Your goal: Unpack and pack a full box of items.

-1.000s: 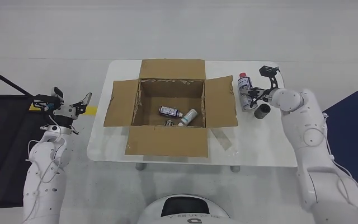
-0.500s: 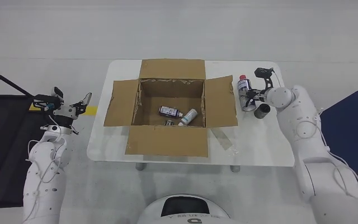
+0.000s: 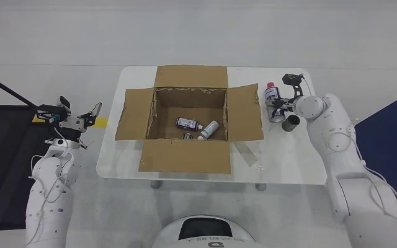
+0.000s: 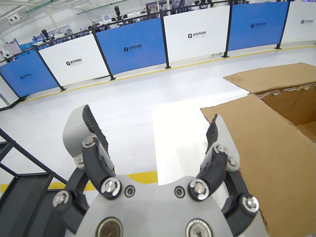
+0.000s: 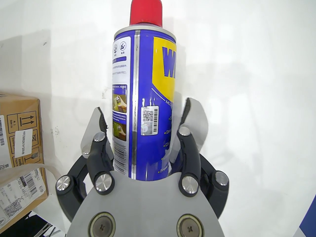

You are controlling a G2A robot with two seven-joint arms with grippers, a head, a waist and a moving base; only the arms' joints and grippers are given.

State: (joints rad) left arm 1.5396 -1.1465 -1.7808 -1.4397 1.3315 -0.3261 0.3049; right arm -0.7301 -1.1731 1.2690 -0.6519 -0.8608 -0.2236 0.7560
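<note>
**White table, an open carton, and one can between the right gripper's open fingers**

White and smooth, the rounded table [image 3: 291, 167] stands on a pale grey floor. It carries a cardboard box [image 3: 186, 158] in the middle of the frame, with its four rough brown flaps folded outward. On the box floor we see a dark bottle [image 3: 188, 123] with a pale label, lying flat. A white bottle [image 3: 209, 129] lies at a slant just beside it. A third item near them is too small for us to name. A clear plastic strip [image 3: 246, 154] lies on the table at the lower right corner of the box.

At the upper right of the frame, right of the box flap, the right gripper [image 3: 277, 110] is opening around the lower body of a spray can [image 3: 271, 94]. The right wrist view shows a glossy metal cylinder, blue and yellow, with a red plastic cap [image 5: 146, 9]. The ribbed black pads [image 5: 102, 120] flank its two sides. We cannot tell if its base touches the table. A short dark cylinder [image 3: 290, 124] stands on the table just below this gripper.

At the far left of the frame, off the table, the left gripper [image 3: 80, 102] hangs with its fingers wide apart and nothing between them.
</note>
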